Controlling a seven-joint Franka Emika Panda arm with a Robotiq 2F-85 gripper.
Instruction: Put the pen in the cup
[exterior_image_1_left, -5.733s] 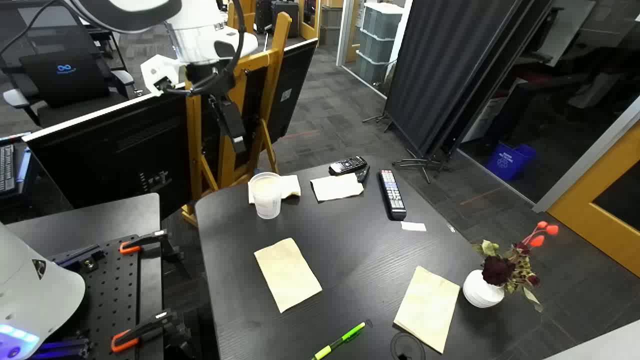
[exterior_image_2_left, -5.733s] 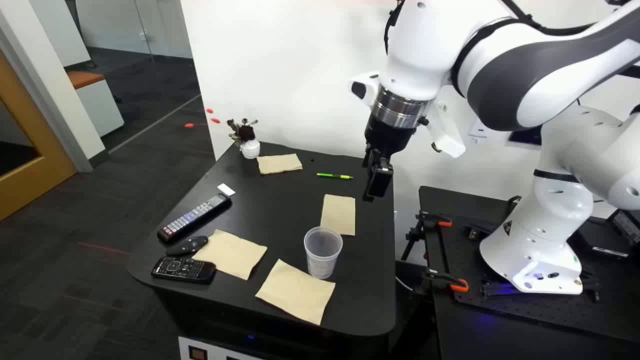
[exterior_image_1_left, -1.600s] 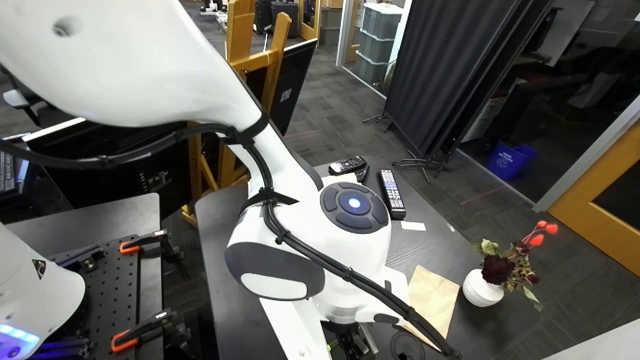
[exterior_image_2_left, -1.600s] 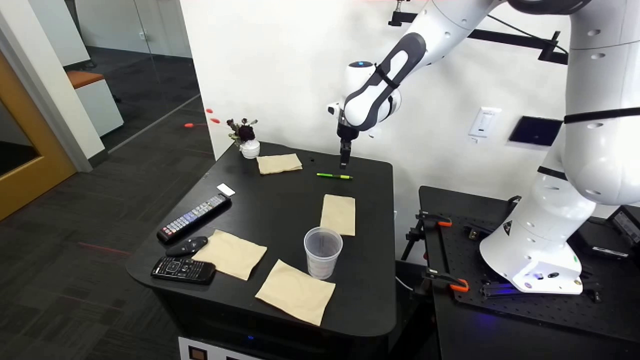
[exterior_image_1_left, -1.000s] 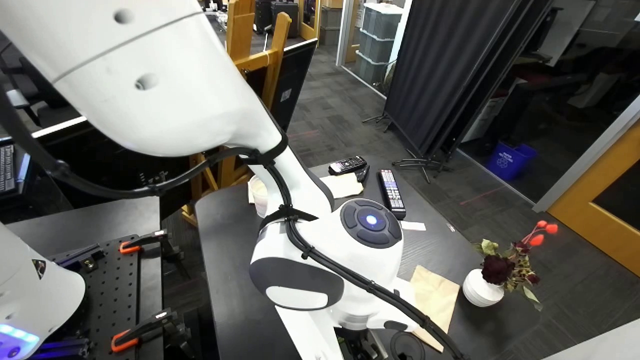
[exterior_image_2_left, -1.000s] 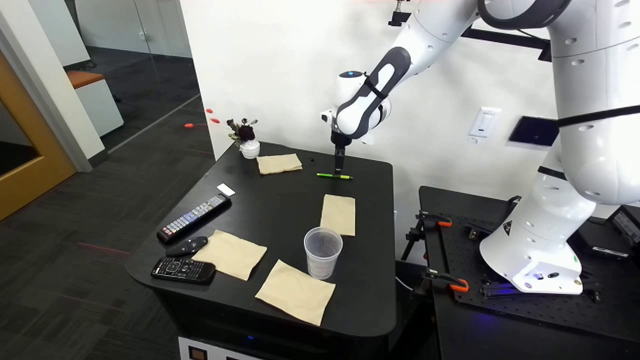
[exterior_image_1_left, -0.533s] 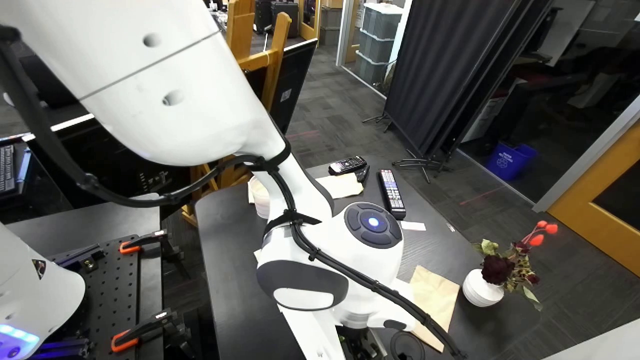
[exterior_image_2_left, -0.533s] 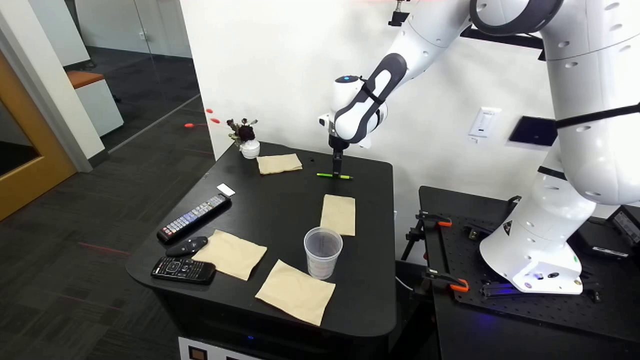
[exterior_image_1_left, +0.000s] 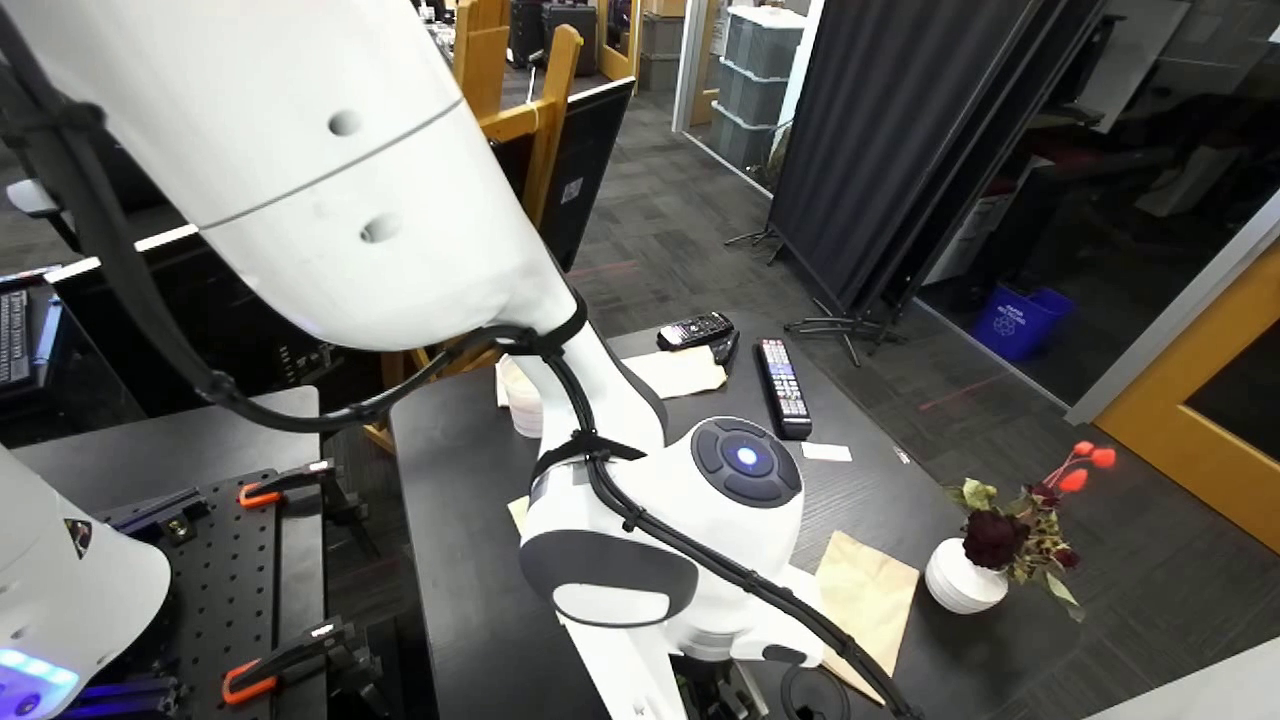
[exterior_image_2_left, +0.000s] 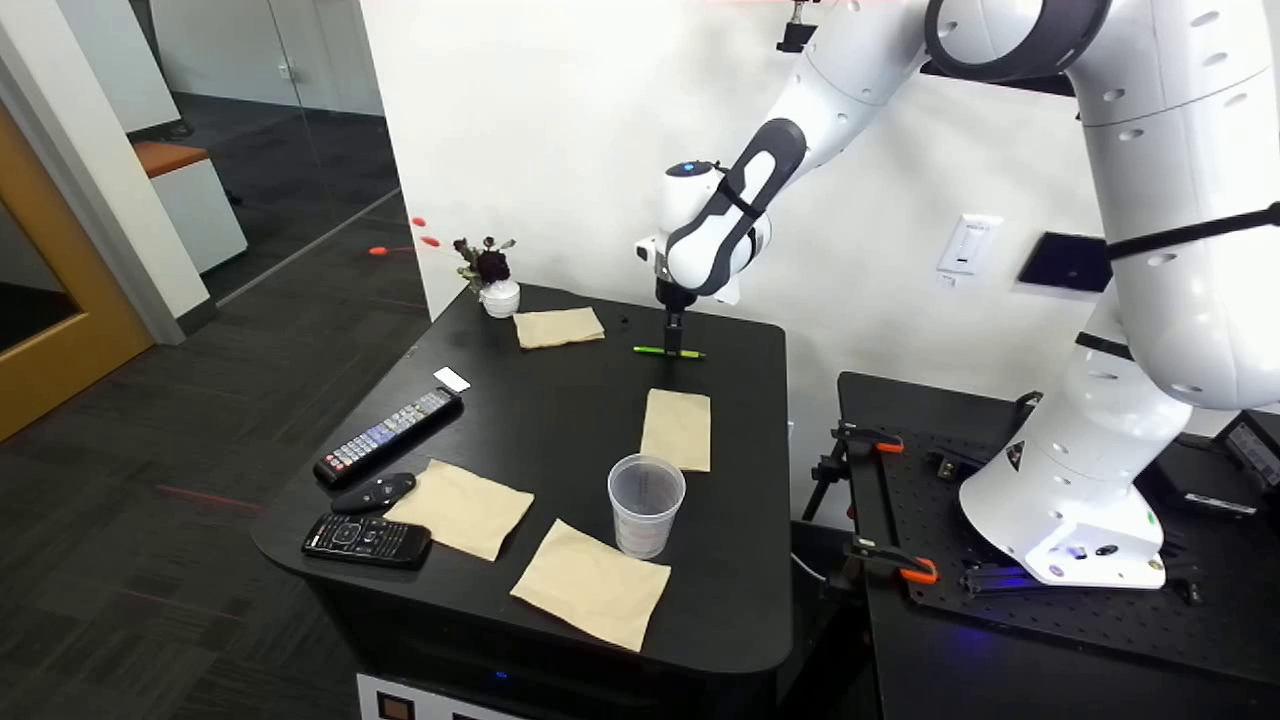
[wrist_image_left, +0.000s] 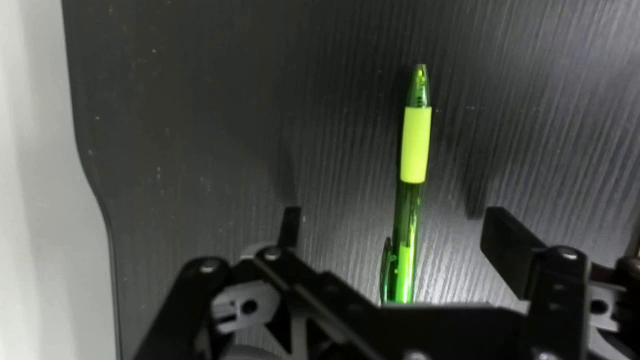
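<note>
tabletop (exterior_image_2_left: 560, 410): black, corners rounded, seen in both exterior views.

arm (exterior_image_1_left: 430, 270): white with grey panels, reaching over the tabletop, its end pointing down.

hand (wrist_image_left: 392, 215): dark, at the arm's end. fingers (wrist_image_left: 505, 245) well parted, the space between them plain to see in the wrist view; i cannot tell whether the tips touch the tabletop.

napkins (exterior_image_2_left: 591, 583): four, cream, lying apart from one another.

vase (exterior_image_1_left: 963, 582): white, round, standing just beside one of the napkins; red flowers (exterior_image_1_left: 995, 540) lean out of it.

remotes (exterior_image_2_left: 388, 437): three, black. the longest lies near the tabletop's edge; the two shorter lie side by side, close to another of the napkins.

cup (exterior_image_2_left: 643, 510): translucent white, upright, standing between two of the napkins. in an exterior view the arm hides part of the cup (exterior_image_1_left: 521, 395).

pen (wrist_image_left: 413, 175): green with a yellow-green grip, lying flat on the tabletop, well apart from the cup. it runs between the two fingers, a gap to each side, ungripped. its clip end is partly hidden by the hand.

slip (exterior_image_2_left: 452, 379): small, white, flat, just beside one end of the longest remote.
</note>
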